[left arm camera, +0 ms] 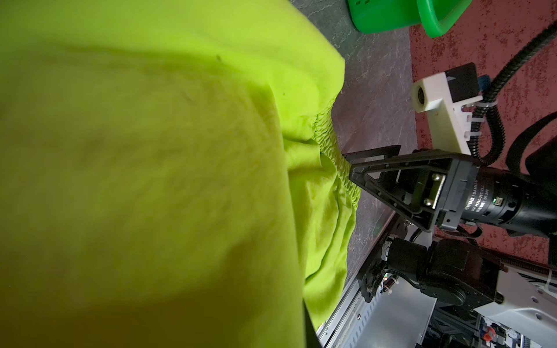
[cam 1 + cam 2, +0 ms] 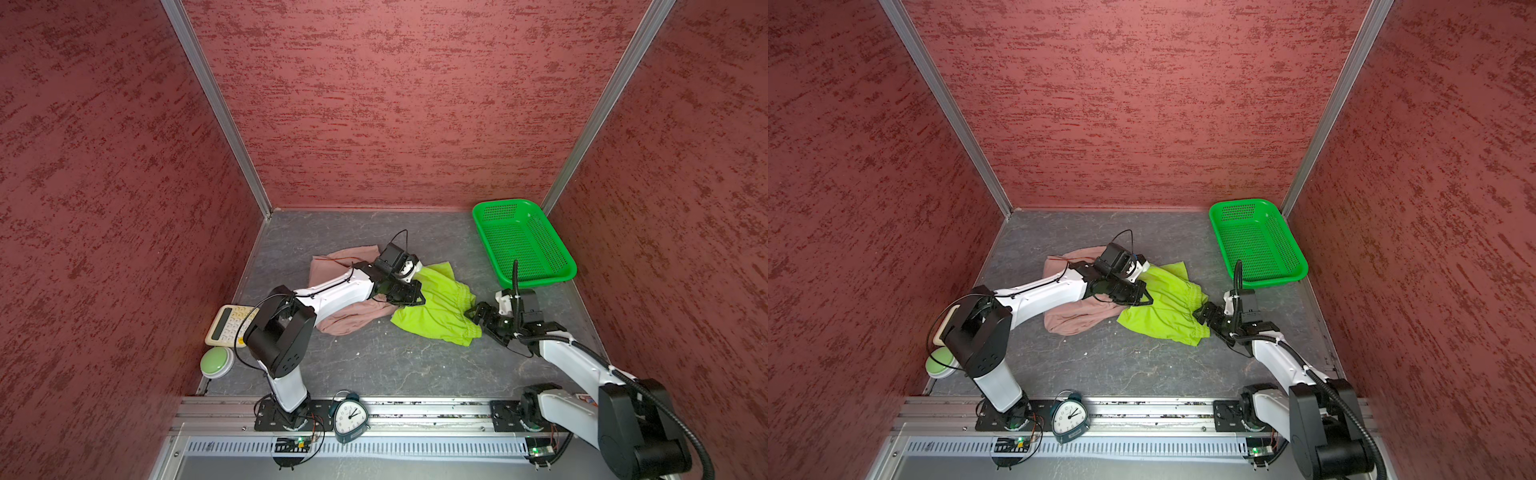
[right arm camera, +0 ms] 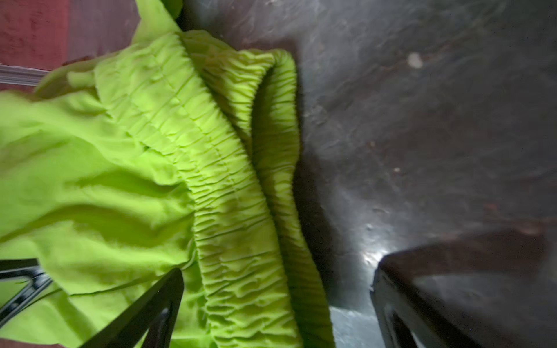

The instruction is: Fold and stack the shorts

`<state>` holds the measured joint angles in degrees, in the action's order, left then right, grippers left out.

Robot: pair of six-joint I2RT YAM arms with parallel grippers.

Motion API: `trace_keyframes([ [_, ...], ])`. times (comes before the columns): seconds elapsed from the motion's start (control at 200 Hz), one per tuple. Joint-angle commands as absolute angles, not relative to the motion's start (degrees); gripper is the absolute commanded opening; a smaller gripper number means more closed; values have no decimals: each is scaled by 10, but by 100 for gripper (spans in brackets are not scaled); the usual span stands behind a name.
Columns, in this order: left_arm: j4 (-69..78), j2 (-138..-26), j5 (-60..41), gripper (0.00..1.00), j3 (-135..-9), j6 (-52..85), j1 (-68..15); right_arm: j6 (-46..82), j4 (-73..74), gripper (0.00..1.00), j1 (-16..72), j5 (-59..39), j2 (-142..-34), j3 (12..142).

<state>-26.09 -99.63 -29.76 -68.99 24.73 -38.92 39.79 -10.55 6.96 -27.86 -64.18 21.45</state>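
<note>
The lime green shorts point(image 2: 440, 311) point(image 2: 1167, 311) lie crumpled mid-table, overlapping the dusty pink shorts point(image 2: 349, 316) point(image 2: 1075, 318) to their left. My left gripper point(image 2: 409, 297) point(image 2: 1138, 297) is shut on the lime pair's left edge. In the left wrist view that lime cloth point(image 1: 150, 150) fills most of the picture and hides the jaws. My right gripper point(image 2: 478, 318) point(image 2: 1204, 313) point(image 3: 277, 301) stands open at the lime pair's right side. The gathered waistband point(image 3: 241, 211) runs between its two fingers, one over the cloth, the other over bare table.
A bright green perforated basket point(image 2: 523, 245) point(image 2: 1258, 245) sits at the back right corner. A calculator point(image 2: 224, 326) and a green push button point(image 2: 216, 361) lie at the left wall. An alarm clock point(image 2: 351, 415) stands on the front rail. Red walls enclose three sides.
</note>
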Motion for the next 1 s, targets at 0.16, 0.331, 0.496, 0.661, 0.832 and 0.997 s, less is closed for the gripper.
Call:
trace_keyframes([
  [0.16, -250, -993, -318, 0, -684, 254, -388, 458, 18, 99, 85, -330, -724, 164],
  [0.331, -240, -994, -320, 0, -670, 258, -389, 481, 82, 91, 113, -334, -761, 157],
  [0.496, -233, -993, -325, 0, -669, 263, -393, 507, 183, 51, 120, -355, -808, 153],
  [0.661, -259, -990, -333, 0, -721, 243, -393, 522, 247, 9, 120, -378, -830, 162],
  [0.832, -348, -998, -326, 0, -816, 214, -379, 474, 145, 46, 119, -340, -784, 201],
  [0.997, -402, -1006, -334, 0, -895, 203, -339, 430, 81, 61, 114, -321, -750, 249],
])
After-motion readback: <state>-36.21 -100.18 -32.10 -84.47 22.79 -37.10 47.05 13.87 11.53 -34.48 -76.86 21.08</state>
